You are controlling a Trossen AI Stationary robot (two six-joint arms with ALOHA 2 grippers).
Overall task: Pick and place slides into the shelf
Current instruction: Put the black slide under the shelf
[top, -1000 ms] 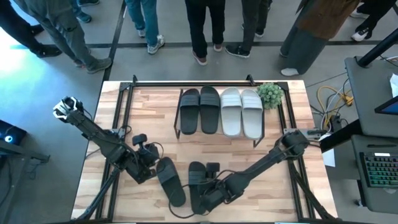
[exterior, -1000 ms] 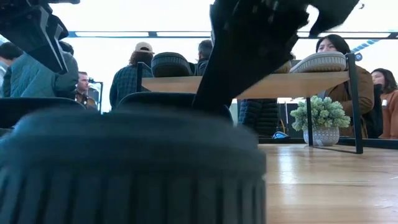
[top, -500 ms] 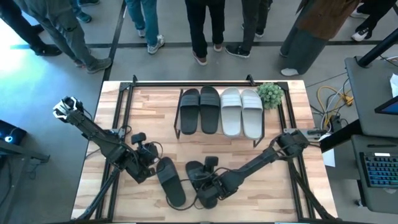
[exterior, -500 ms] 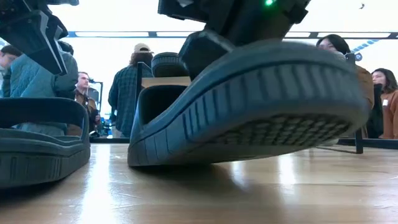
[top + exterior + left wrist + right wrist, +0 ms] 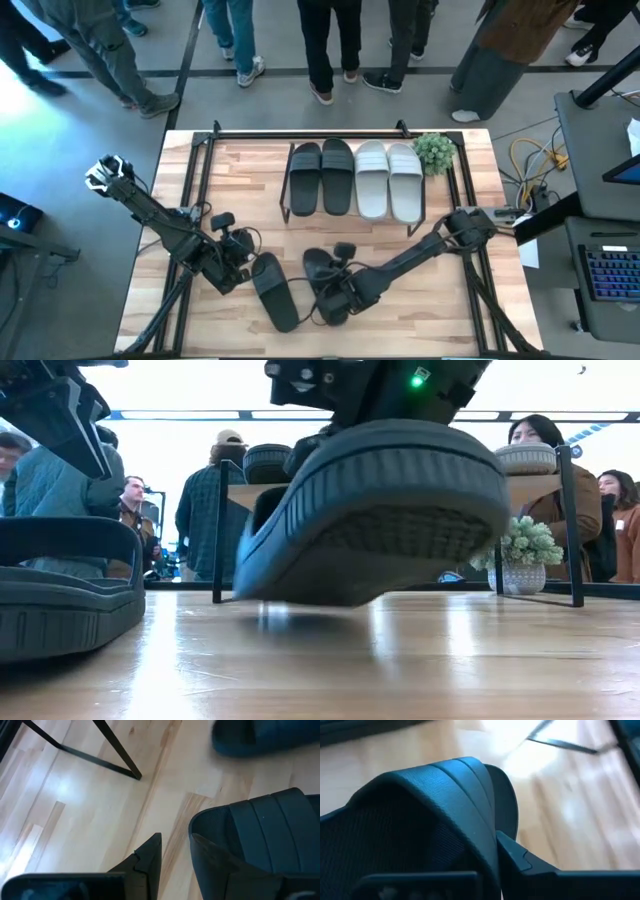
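Observation:
My right gripper [image 5: 333, 292] is shut on a black slide [image 5: 316, 268] near the table's middle front. In the low view this slide [image 5: 390, 510] hangs tilted and shows its sole. My left gripper [image 5: 240, 265] is open beside the far end of a second black slide [image 5: 274, 295], which lies flat on the table. In the left wrist view one finger [image 5: 146, 862] stands beside that slide [image 5: 260, 840] and the other shows in front of it; I cannot tell whether it touches. The shelf [image 5: 354, 218] at the far middle carries two black and two pale slides on its top board. My right gripper holds the black slide by its wide strap [image 5: 470, 815], one finger [image 5: 522, 862] on the strap's outer side and the other hidden under it. The slide hangs tilted, its near end raised and its far end low, seemingly clear of the table.
A small potted plant [image 5: 434, 152] stands by the shelf's right end. The shelf's thin black legs [image 5: 218, 530] stand on the tabletop, with open room under the board. Black frame rails run along the table's sides. Several people stand beyond the far edge.
My right gripper has gone toward the far edge and the shelf with its black slide. The slide, whose one end was on the table half a second ago, is now lifted off and tilted.

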